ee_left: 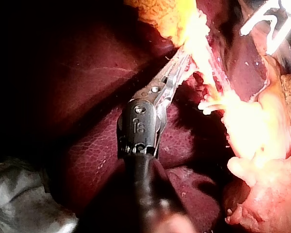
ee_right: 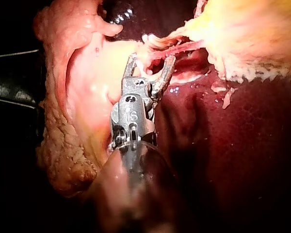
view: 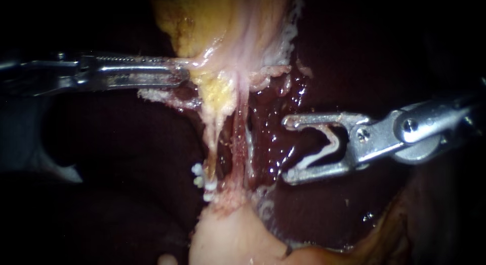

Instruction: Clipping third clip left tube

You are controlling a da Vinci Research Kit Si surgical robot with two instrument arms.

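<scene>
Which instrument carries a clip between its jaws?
The right instrument: a white clip sits between its wide jaws. The left instrument grips only tissue.

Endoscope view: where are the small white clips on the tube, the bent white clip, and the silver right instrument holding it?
Small white clips (view: 198,182): endoscope view, their beaded ends.
Bent white clip (view: 335,143): endoscope view, its bend.
Silver right instrument (view: 287,150): endoscope view, midway between jaw tips.

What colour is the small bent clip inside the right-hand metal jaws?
The small bent clip is white; the endoscope view shows it best.
</scene>
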